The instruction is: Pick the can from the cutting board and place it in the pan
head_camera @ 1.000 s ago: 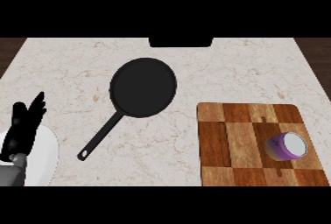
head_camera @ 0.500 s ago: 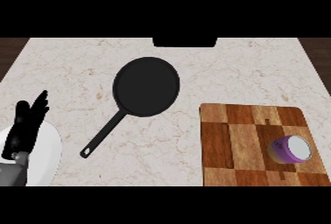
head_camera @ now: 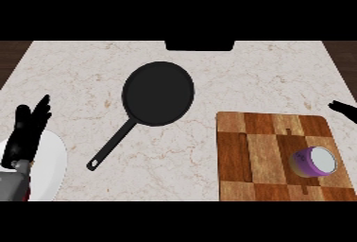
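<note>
A purple can point(head_camera: 313, 161) with a pale top stands upright on the wooden cutting board point(head_camera: 254, 156), toward its right side. The black pan point(head_camera: 158, 93) lies on the counter's middle, its handle pointing down-left. My left hand point(head_camera: 26, 132) rests open at the left edge, fingers up, far from both. At the right edge only the black fingertips of my right hand point(head_camera: 343, 109) show, just above the board's upper right corner; whether they are curled is hidden.
A white plate point(head_camera: 50, 166) lies at the lower left, partly under my left forearm. A dark block point(head_camera: 199, 45) sits at the counter's back edge. Bare marble separates the pan and the board.
The right hand's fingertips have come into view at the right edge. The view has shifted slightly, and the left hand stays where it was.
</note>
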